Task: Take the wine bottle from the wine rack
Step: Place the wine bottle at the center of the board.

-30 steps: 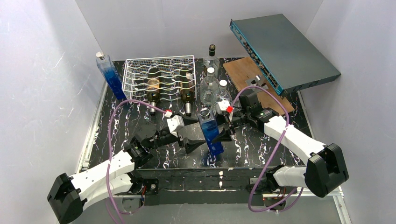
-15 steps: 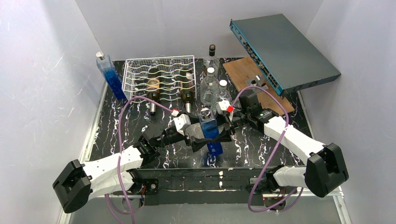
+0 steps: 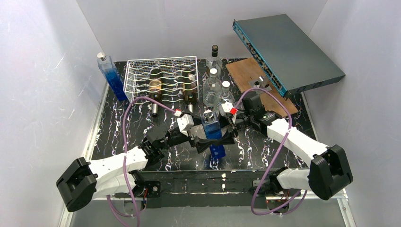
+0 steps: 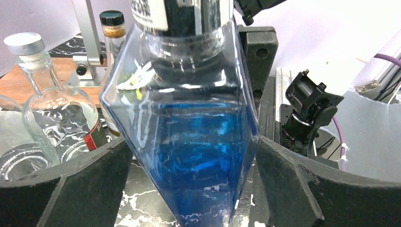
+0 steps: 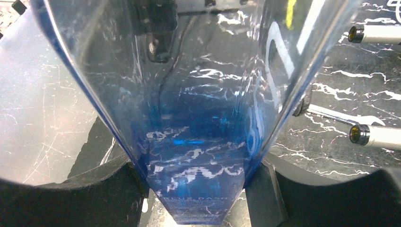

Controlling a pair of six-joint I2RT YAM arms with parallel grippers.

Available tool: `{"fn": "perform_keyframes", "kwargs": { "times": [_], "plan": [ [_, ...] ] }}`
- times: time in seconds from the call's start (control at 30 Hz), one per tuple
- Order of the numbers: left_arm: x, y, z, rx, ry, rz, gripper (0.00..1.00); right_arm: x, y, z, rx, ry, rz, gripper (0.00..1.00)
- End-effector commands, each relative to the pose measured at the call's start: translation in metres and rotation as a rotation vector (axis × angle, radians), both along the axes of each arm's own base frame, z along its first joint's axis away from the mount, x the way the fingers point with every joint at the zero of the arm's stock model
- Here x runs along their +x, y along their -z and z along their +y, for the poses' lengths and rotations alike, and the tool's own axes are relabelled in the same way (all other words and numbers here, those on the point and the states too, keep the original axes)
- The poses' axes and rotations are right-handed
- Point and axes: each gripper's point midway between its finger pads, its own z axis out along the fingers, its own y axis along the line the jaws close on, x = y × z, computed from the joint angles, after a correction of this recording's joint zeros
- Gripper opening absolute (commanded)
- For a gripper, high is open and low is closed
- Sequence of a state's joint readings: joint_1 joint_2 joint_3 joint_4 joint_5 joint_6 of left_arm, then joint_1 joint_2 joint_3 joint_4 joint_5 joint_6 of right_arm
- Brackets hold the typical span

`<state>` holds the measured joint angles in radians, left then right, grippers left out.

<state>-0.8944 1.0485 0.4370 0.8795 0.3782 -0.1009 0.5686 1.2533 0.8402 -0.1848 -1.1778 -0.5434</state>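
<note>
In the top view the wine rack (image 3: 137, 75) stands at the back left of the tabletop (image 3: 123, 132), and two dark bottles (image 3: 155, 89) lie in its wavy rows with the necks toward the arms. A blue bottle (image 3: 211, 126) is in the middle of the tabletop, well apart from the rack. I judge this is the wine bottle of the task, so it is already off the rack. The right end effector (image 3: 223, 136) has it from the right and the left end effector (image 3: 204, 141) comes at it from the opposite side, which looks to me like passing it from one arm to the other. I cannot tell if its base rests on the tabletop. In the left wrist view the left end effector (image 4: 194, 142) is spread very wide, with the blue bottle (image 4: 189, 109) between its fingers (image 4: 80, 184). The square body is turned corner-on, which probably needs such a wide opening. The corners seem to reach both fingers, but I cannot tell if they press. In the right wrist view the right end effector (image 5: 196, 170) is about half closed on the lower part of the blue bottle (image 5: 189, 94), both fingers against the glass, a low hold that should keep it upright.
</note>
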Motion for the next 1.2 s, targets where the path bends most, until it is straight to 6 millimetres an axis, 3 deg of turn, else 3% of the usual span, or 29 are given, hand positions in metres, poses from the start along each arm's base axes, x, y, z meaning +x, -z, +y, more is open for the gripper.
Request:
{"fn": "perform_keyframes", "kwargs": {
  "times": [0.0, 0.4, 0.57, 0.67, 0.7, 0.77, 0.8, 1.0, 1.1, 1.17],
  "plan": [
    [0.003, -0.028, -0.004, -0.078, -0.008, -0.042, 0.97, -0.007, -0.034, 0.002, 0.122, -0.076, -0.077, 0.01],
    [0.005, -0.029, -0.011, -0.094, 0.005, -0.028, 0.95, -0.008, -0.034, 0.002, 0.124, -0.078, -0.073, 0.01],
    [0.004, -0.028, -0.014, -0.095, 0.018, -0.018, 0.89, -0.008, -0.035, 0.002, 0.125, -0.078, -0.074, 0.01],
    [0.001, -0.029, -0.016, -0.095, 0.036, -0.012, 0.76, -0.008, -0.034, 0.002, 0.124, -0.078, -0.073, 0.01],
    [-0.001, -0.029, -0.017, -0.094, 0.05, -0.014, 0.62, -0.008, -0.034, 0.002, 0.123, -0.078, -0.072, 0.01],
    [-0.004, -0.03, -0.019, -0.094, 0.071, -0.007, 0.13, -0.007, -0.032, 0.002, 0.12, -0.075, -0.069, 0.01],
    [-0.005, -0.03, -0.019, -0.094, 0.077, -0.004, 0.02, -0.008, -0.031, 0.002, 0.119, -0.074, -0.068, 0.01],
    [-0.007, -0.036, -0.015, -0.114, 0.072, -0.002, 0.0, -0.006, -0.026, 0.002, 0.108, -0.057, -0.061, 0.03],
    [-0.008, -0.042, -0.012, -0.125, 0.065, 0.001, 0.0, -0.005, -0.023, 0.002, 0.103, -0.049, -0.057, 0.16],
    [-0.009, -0.044, -0.011, -0.123, 0.064, 0.007, 0.0, -0.005, -0.022, 0.002, 0.098, -0.044, -0.053, 0.35]
  ]
}}
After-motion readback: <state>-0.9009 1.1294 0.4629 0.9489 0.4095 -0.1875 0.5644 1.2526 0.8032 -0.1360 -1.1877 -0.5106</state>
